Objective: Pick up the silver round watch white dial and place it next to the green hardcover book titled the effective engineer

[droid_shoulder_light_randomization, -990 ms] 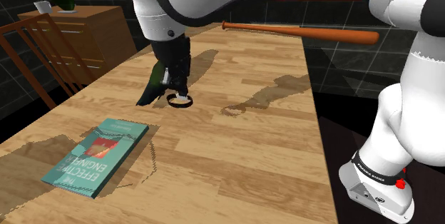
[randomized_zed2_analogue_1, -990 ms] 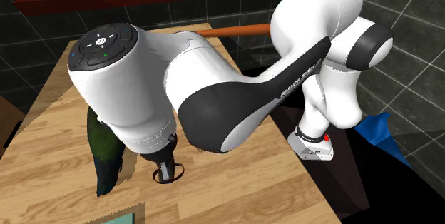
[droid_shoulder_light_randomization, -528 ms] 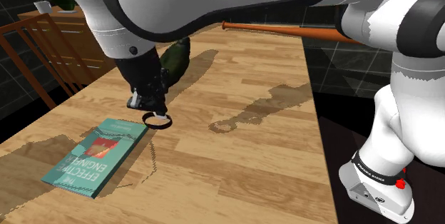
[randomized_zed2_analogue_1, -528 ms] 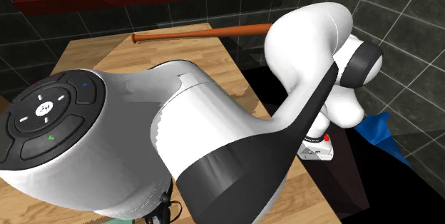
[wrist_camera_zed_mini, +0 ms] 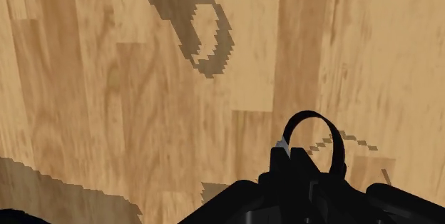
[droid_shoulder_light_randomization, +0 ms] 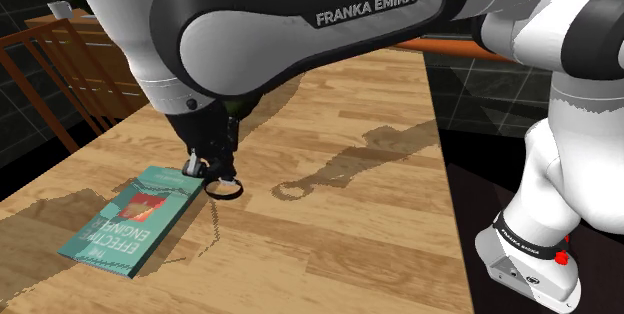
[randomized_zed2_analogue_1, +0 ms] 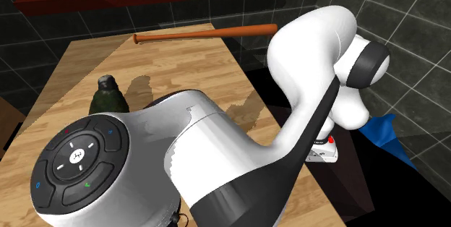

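Shoulder view: the pincer (droid_shoulder_light_randomization: 214,173) is clamped on the watch (droid_shoulder_light_randomization: 225,187), which hangs from the fingertips a little above the bench (droid_shoulder_light_randomization: 340,232). Its shadow falls on the wood toward this view's right. The book (droid_shoulder_light_randomization: 135,217) lies flat, its long axis running from this view's lower left to upper right. The watch is just off the book's upper right corner, on the bare wood side. Judging from this, the coming move is mostly downward, with little sideways travel needed.

Second exterior view: the arm's bulk stands in front. A dark green bird figure and a bat (randomized_zed2_analogue_1: 206,34) sit farther up the bench.

Wrist view: the watch's dark ring (wrist_camera_zed_mini: 335,144) juts from between the closed fingers, with plain wood beneath.
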{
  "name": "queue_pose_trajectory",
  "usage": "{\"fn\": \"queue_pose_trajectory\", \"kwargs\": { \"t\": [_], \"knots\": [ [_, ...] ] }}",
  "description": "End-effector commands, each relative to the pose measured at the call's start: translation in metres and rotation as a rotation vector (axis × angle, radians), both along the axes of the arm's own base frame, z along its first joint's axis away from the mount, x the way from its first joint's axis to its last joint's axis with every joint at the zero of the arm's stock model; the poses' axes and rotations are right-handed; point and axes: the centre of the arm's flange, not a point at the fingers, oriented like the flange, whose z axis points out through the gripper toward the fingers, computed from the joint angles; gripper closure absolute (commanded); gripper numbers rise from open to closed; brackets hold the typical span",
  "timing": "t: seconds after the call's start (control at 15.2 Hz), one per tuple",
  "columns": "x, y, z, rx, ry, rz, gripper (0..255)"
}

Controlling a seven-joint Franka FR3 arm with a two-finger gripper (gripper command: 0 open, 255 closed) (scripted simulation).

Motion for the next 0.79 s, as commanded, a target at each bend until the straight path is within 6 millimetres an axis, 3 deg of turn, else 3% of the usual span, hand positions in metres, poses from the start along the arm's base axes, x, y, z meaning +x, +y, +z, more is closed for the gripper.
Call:
{"fn": "queue_pose_trajectory", "kwargs": {
  "t": [0.0, 0.59, 0.73],
  "knots": [
    [0.000, 0.000, -0.012, 0.000, 0.000, 0.000, 255],
    [0.000, 0.000, -0.060, 0.000, 0.000, 0.000, 255],
    [0.000, 0.000, -0.060, 0.000, 0.000, 0.000, 255]
  ]
}}
